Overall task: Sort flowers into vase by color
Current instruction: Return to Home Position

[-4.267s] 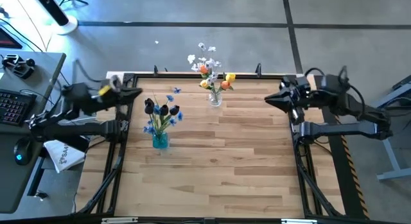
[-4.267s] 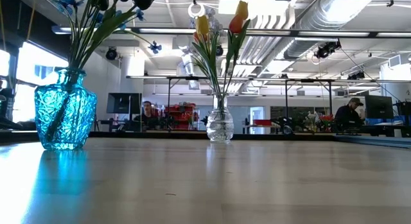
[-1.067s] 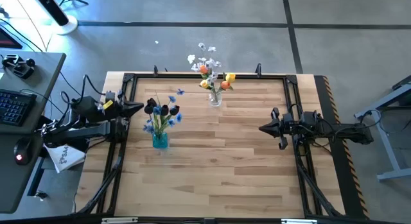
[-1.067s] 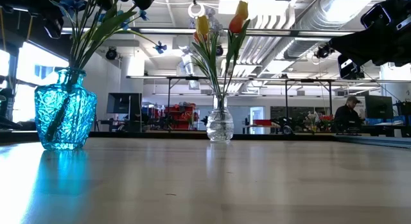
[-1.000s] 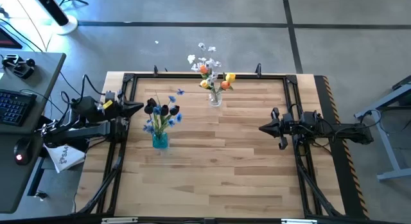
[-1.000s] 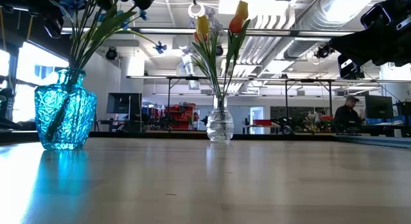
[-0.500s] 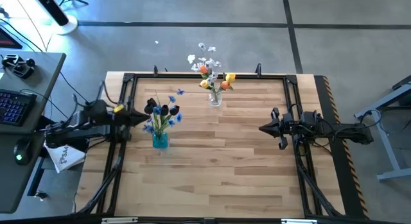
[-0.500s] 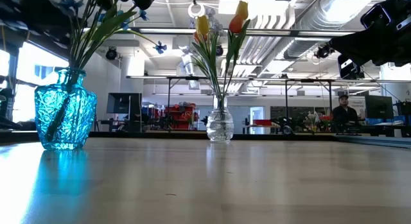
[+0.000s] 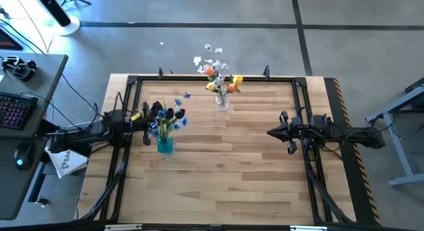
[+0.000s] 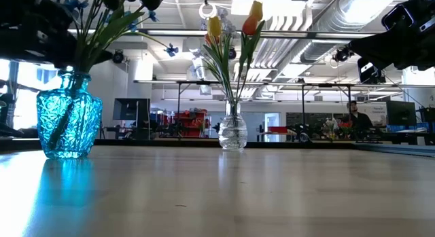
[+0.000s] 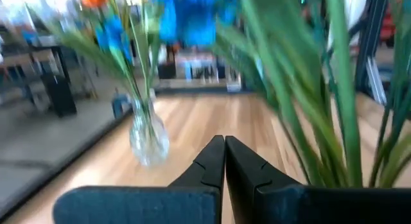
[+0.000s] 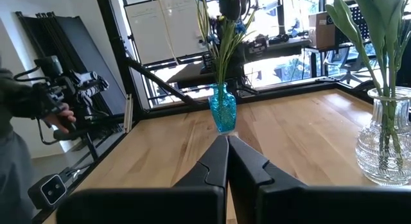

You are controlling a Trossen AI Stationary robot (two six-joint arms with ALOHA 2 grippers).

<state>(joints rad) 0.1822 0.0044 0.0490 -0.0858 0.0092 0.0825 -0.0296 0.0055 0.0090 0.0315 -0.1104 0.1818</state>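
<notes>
The flowers (image 9: 165,114) all stood in vases in the high view. The dark tulips and blue blossoms were in the blue vase (image 9: 165,145), and the yellow, orange-red and white ones in the clear vase (image 9: 222,101). None lay on the table (image 9: 232,184). Over the last 4 seconds the left gripper (image 9: 150,119) had swung in and lower, so the dark bunch sat just off its tip. The right gripper (image 9: 270,132) had held its place for 1 second, with both vases well ahead of its jaws.

In the low view both vases stood upright. The left arm (image 10: 30,23) had come in high beside the blue bunch, and the right arm (image 10: 401,37) hung high at the far side.

In the left wrist view the jaws were clenched on nothing, green stems rose just beside the fingertips (image 11: 216,150), and the clear vase lay farther ahead.

In the right wrist view the jaws were pressed together and empty, with the blue vase straight ahead of them and well apart.

The sorting looked finished, with the 2 arms settling to rest. The left tip's closeness to the stems seemed the only risk.
</notes>
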